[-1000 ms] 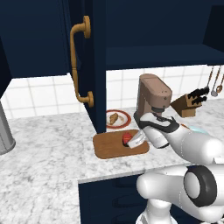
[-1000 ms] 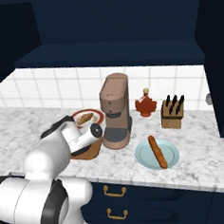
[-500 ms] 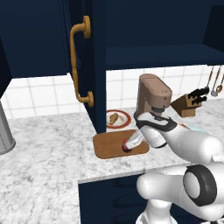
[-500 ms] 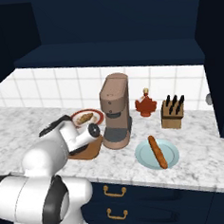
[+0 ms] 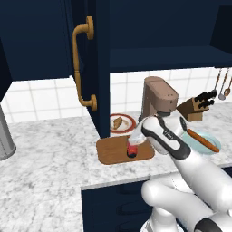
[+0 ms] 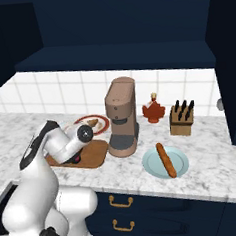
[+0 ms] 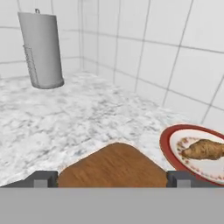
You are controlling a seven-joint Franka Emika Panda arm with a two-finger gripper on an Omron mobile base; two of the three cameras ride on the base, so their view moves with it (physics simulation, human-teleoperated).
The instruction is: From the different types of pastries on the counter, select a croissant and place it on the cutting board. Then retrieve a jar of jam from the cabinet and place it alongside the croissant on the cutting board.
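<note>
- Reading the scene from the jar of jam (image 5: 132, 150) outward, we find it low over the right part of the cutting board (image 5: 113, 151), at the tip of the hand (image 5: 133, 148).
- We cannot tell whether the jar already rests on the wood or hangs just above it, nor whether the hand's fingers are clamped on it or slack.
- The croissant (image 5: 117, 122) lies on the red-rimmed plate (image 5: 128, 120) just beyond the board's far edge, not on the board; the hand view shows it on that plate too, with bare wood beside it.
- We judge the jam half nearly done and the croissant half not done.
- The cabinet (image 5: 81, 68) door stands open at the left.
- Farther right on the table (image 5: 50, 149), the stick-shaped pastry (image 5: 202, 140) sits on a pale blue plate (image 6: 151, 163), untouched.
</note>
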